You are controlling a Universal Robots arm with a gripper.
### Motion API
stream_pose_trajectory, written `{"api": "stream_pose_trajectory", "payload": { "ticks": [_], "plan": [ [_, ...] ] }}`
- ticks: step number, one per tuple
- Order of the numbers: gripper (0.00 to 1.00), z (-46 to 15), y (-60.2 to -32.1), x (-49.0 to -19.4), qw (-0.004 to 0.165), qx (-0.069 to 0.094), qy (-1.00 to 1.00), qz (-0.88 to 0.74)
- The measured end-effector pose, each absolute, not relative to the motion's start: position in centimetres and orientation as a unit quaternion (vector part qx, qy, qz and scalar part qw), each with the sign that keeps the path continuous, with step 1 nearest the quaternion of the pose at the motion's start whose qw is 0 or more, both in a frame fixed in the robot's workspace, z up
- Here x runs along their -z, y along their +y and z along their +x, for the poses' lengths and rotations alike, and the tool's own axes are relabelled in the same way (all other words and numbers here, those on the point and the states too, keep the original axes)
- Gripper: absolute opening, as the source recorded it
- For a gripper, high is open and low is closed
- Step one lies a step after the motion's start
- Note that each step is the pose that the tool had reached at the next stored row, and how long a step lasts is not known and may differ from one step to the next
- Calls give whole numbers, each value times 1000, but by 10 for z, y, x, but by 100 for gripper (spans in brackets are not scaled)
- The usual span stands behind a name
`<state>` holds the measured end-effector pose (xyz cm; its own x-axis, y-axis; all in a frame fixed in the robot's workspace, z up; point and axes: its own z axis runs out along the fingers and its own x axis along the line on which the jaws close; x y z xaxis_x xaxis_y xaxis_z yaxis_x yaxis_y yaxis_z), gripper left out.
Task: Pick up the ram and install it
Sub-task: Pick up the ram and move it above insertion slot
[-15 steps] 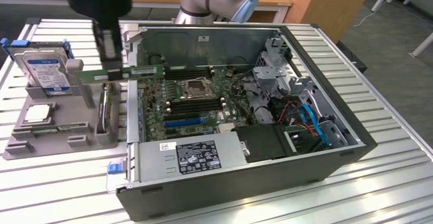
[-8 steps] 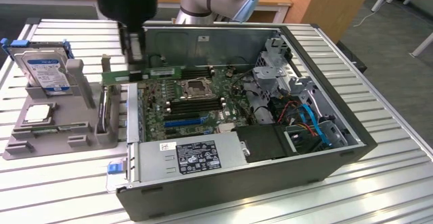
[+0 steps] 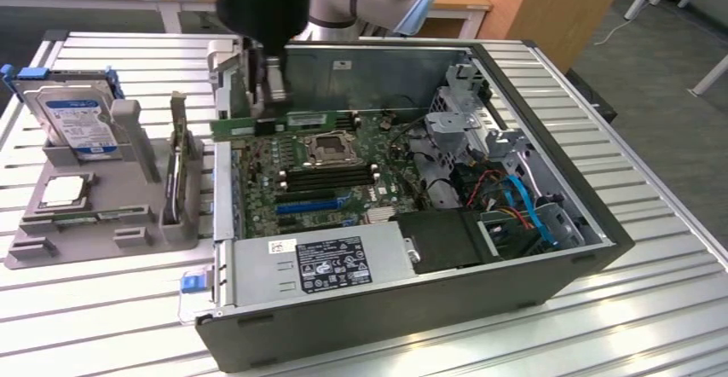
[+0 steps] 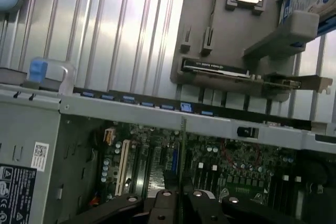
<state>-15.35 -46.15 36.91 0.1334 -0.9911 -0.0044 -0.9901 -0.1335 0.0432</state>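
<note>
The gripper [image 3: 269, 104] is clamped on the ram [image 3: 298, 122], its jaws closed against the two flat faces of the green stick. In the exterior view the ram hangs level on its long edge, white label showing. It is held above the open computer case [image 3: 546, 287], up and to the left of the CPU socket [image 3: 330, 147], its left end over the case's left rim. The jaws grip it near its middle. Its lower edge is clear of the board. The black memory slots [image 3: 324, 176] lie on the near side of the socket, apart from the stick.

From the wrist view the ram [image 4: 183, 145] shows edge-on as a thin green line running out from the gripper [image 4: 181, 203] across the motherboard [image 4: 226, 163].

The case lies on its side on the slatted metal desk [image 3: 649, 309], with the power supply [image 3: 330, 262] at its near end and blue cables [image 3: 526, 206] towards the exterior view's right. Beside the case, on the exterior view's left, a grey parts holder [image 3: 97, 228] carries a hard drive [image 3: 74, 121] with a blue-white label standing upright. It also holds a processor chip [image 3: 63, 191] lying flat and a graphics card [image 3: 176, 172] standing on edge.
</note>
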Motion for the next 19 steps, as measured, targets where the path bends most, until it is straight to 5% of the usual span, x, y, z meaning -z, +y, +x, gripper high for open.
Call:
{"api": "stream_pose_trajectory", "payload": {
  "ticks": [19],
  "plan": [
    [14,-97,-457,-368,14,16,-656,755]
  ]
}}
